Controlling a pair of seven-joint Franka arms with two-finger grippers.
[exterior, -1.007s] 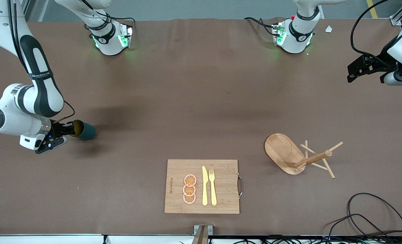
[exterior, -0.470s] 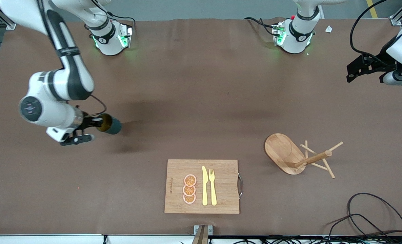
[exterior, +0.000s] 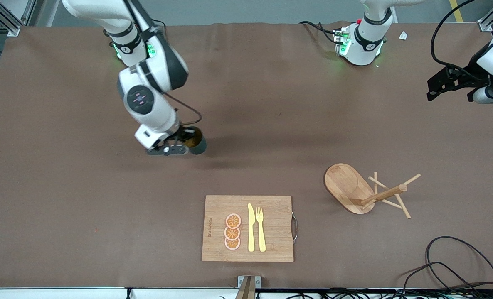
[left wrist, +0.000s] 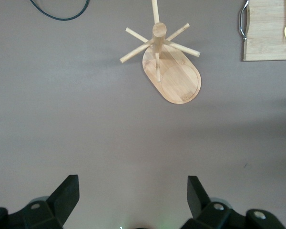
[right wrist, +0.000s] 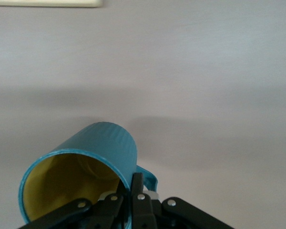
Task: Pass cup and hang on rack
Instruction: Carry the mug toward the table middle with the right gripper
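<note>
My right gripper (exterior: 179,144) is clenched on the cup (exterior: 195,141), pinching its wall at the rim right next to the small handle. In the right wrist view my fingers (right wrist: 136,193) close on the teal rim while the cup (right wrist: 81,176) tips away from them, its yellow inside open toward the camera and its body sticking out past my fingertips. In the front view the cup juts from the gripper toward about 4 o'clock, in the air over bare brown table (exterior: 271,124), at roughly 11 o'clock from the cutting board (exterior: 247,228) and toward my right arm's end of the middle stretch.

The rack (exterior: 365,191) stands on the table toward my left arm's end, at about 2 o'clock from the board; its oval base sits flat and the pegs spread from the post. My left gripper (exterior: 446,83) waits over the table's edge at that end, fingers (left wrist: 62,198) spread wide and grasping nothing; from its wrist view the rack (left wrist: 164,67) lies at 12 o'clock, well apart.

A second ago my right arm held the cup near its own edge of the table. Since then I have swung it far in toward the middle, the grip unchanged. The left gripper, the rack and the board with its knife (exterior: 251,228), fork (exterior: 261,228) and orange slices (exterior: 232,232) have not moved.
</note>
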